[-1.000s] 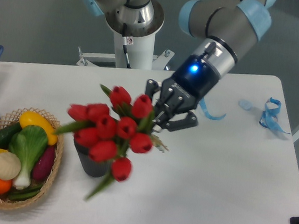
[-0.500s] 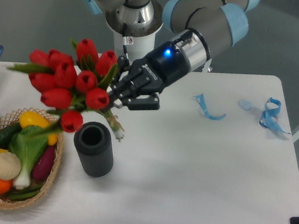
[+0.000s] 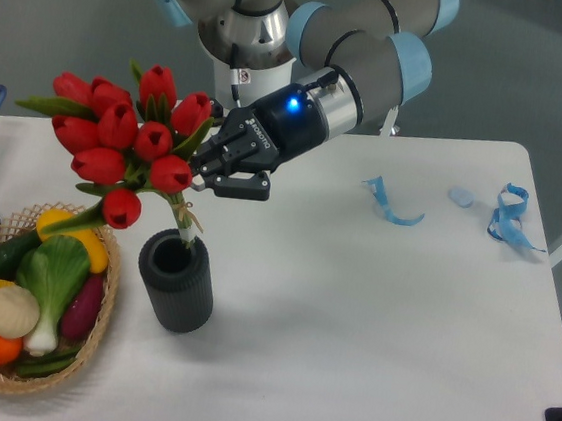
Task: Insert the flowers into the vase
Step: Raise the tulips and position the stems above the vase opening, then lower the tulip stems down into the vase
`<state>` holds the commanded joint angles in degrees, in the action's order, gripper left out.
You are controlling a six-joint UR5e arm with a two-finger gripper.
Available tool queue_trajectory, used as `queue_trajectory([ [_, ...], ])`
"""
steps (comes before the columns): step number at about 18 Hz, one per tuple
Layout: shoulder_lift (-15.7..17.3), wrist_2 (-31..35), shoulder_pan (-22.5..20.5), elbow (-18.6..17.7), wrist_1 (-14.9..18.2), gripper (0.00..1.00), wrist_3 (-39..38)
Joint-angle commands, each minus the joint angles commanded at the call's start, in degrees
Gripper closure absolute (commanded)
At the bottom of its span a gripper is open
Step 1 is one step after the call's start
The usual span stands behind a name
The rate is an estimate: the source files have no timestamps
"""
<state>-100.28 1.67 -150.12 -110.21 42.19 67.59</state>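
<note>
Above short dark grey ribbed cylinder vase [image 3: 176, 284] on white surface [image 3: 370, 320]: bunch of red tulip buds with green leaves [image 3: 122, 144], tilted, pale stem ends at vase mouth. Black fingers [image 3: 203, 169] gripping stems. Wicker basket of vegetables [image 3: 29, 310] beside vase.

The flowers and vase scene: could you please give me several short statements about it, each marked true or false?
1. The gripper holds the flowers by their stems. True.
2. The stem tips are at the vase mouth. True.
3. The vase lies on its side. False; it stands upright.
4. The wicker basket is right of the vase. False; it is left.
5. Blue ribbon lies on the table. True.
</note>
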Motion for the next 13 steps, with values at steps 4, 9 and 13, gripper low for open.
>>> queue_trajectory([
  [4,-1.8,-0.5,1.0,0.2,0.0,0.99,2.0],
  [9,-3.2,-1.5,1.7,0.2,0.0,0.99,2.5],
  [13,-3.5,-1.4,1.8,-0.2,0.0,0.98,2.5],
])
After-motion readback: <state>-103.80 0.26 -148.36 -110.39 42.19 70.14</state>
